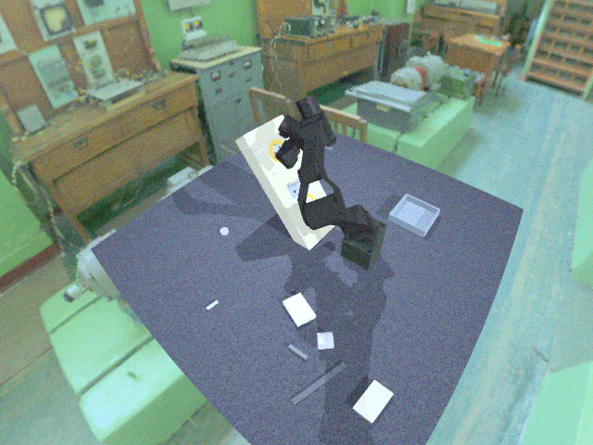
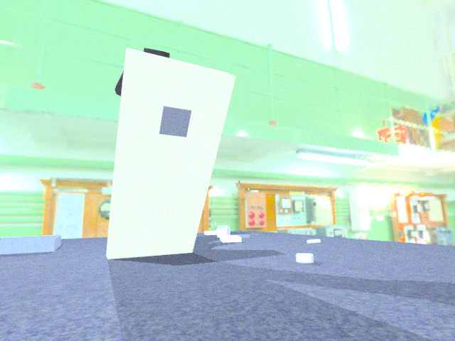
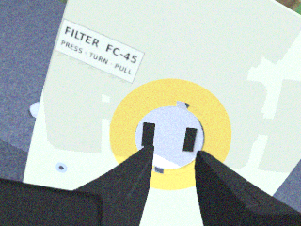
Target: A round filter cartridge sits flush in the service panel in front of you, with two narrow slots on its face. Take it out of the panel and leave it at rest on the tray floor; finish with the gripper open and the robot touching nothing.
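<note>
The round pale filter cartridge (image 3: 170,137) sits in the upper part of the white leaning service panel (image 1: 264,138) (image 2: 158,190) (image 3: 198,52), inside a yellow ring (image 3: 123,132). Its two dark slots stand side by side in the wrist view, with small notches at the hole's upper and lower edge. My gripper (image 3: 174,155) is partly open and empty, its fingertips a short way apart. They overlap the lower part of the cartridge face in the wrist view; whether they touch it cannot be told. The grey tray (image 1: 406,226) (image 2: 29,245) stands on the table, to the right of the arm in the top view.
A second yellow ring (image 1: 310,197) shows low on the panel, partly behind the arm. A white disc (image 1: 223,231) (image 2: 304,258) lies beside the panel. White blocks (image 1: 299,310) (image 1: 372,400), a small cube (image 1: 325,340) and thin bars (image 1: 318,383) lie on the dark table.
</note>
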Robot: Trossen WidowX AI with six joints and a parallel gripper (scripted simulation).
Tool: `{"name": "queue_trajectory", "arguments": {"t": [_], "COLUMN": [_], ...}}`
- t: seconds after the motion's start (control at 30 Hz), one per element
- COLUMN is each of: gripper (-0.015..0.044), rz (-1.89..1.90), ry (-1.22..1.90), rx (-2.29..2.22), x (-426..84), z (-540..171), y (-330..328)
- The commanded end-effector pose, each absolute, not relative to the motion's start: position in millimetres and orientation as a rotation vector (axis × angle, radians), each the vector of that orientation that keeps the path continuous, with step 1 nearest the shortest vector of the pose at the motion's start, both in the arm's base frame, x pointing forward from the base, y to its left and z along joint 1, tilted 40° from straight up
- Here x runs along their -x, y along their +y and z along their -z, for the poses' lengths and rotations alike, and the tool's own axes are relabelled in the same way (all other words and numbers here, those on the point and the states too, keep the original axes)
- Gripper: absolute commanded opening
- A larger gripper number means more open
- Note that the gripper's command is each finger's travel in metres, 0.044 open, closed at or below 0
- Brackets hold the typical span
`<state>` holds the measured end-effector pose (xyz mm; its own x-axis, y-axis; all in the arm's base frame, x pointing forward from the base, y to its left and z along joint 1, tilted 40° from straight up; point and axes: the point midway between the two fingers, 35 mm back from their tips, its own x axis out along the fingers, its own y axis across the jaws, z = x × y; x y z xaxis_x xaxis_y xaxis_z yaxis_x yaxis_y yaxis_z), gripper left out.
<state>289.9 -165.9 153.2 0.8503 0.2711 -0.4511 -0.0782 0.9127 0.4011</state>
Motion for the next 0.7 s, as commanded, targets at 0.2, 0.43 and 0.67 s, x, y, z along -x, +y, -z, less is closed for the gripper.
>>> {"name": "queue_trajectory", "arguments": {"t": [0.2,0.43,0.67], "gripper": [0.0110,0.0110,0.0110], "rz": [-0.188,-0.188,-0.188], "ry": [0.528,0.525,0.525], "rx": [-0.394,-0.395,-0.395], "x": [-302.5,-305.2,-304.4], "z": [-143.5,-141.3,-139.9], "y": [-159.1,-157.2,-157.0]}}
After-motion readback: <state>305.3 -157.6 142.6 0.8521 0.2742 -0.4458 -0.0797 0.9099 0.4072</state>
